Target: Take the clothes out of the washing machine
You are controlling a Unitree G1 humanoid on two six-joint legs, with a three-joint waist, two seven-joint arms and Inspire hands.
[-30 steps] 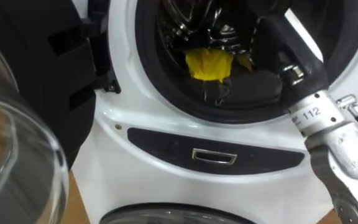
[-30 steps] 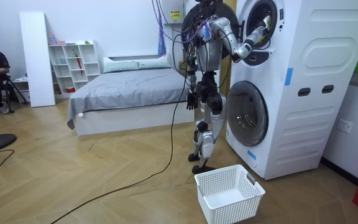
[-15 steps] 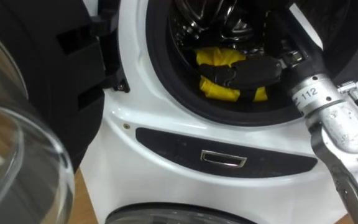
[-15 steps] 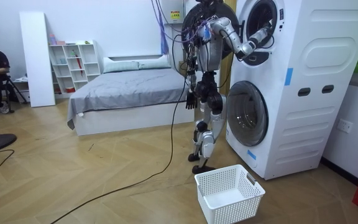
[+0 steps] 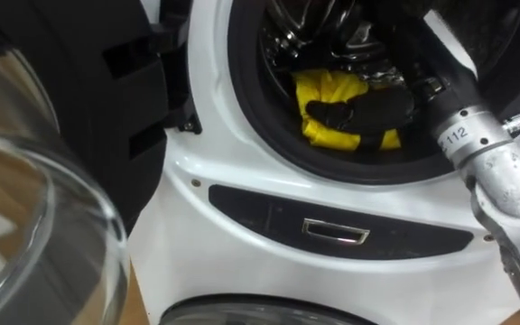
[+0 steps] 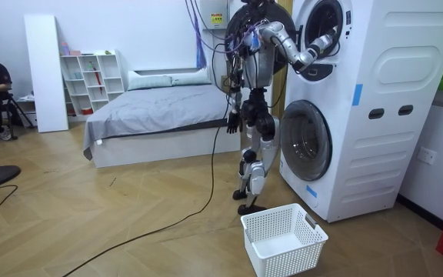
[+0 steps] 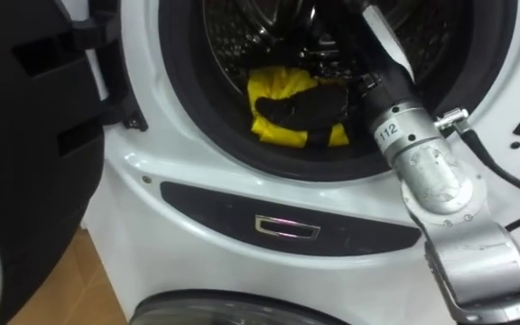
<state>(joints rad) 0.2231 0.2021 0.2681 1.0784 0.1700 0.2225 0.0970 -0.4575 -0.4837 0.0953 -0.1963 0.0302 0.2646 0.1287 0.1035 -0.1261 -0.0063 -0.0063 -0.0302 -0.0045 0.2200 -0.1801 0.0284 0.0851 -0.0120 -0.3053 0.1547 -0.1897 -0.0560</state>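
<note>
Yellow cloth (image 5: 328,88) lies in the washer drum (image 5: 287,23) under the right hand (image 5: 359,110). This looks like the grasping step, though I cannot tell its grip. Next comes a sure hold, then pulling out.

Looks like a lived-in bedroom: grey bed (image 6: 160,111) mid-frame, white shelves (image 6: 91,81) upper left, stacked washing machines (image 6: 375,115) at right, wooden floor (image 6: 129,215).

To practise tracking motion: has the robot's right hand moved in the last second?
Yes. Against the drum's dark door seal, the right hand has moved away from its lower rim and shifted left onto the yellow garment.
</note>
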